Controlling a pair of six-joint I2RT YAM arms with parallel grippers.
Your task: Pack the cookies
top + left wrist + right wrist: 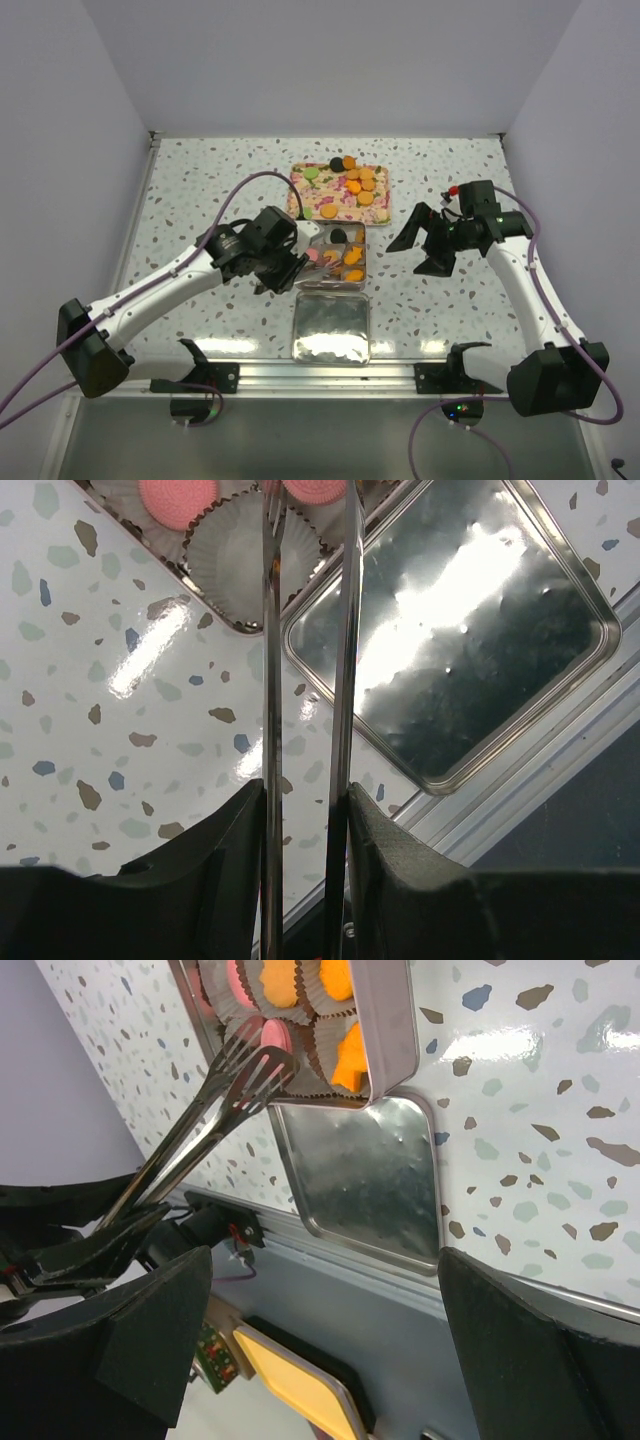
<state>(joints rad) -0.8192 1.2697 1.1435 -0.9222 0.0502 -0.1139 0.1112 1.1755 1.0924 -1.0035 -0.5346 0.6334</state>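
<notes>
Orange, green and black cookies (355, 182) lie on the floral tray (297, 180) at the back. More cookies (345, 1045) sit in paper cups in the open tin (366, 262), whose wall (395, 1020) shows in the right wrist view. My left gripper (285, 262) (305, 795) is shut on metal tongs (271, 680) (225, 1080). The tong tips reach into the middle of the tin's near row at a pink cookie (278, 1035) (312, 488). Whether they pinch it I cannot tell. My right gripper (425, 245) (320, 1290) hangs open and empty to the right of the tin.
The tin's shiny lid (332, 328) (470, 630) (365, 1175) lies upside down just in front of the tin. An empty paper cup (235, 555) sits beside another pink cookie (178, 498). A metal rail (330, 375) runs along the table's near edge. White walls enclose the other sides.
</notes>
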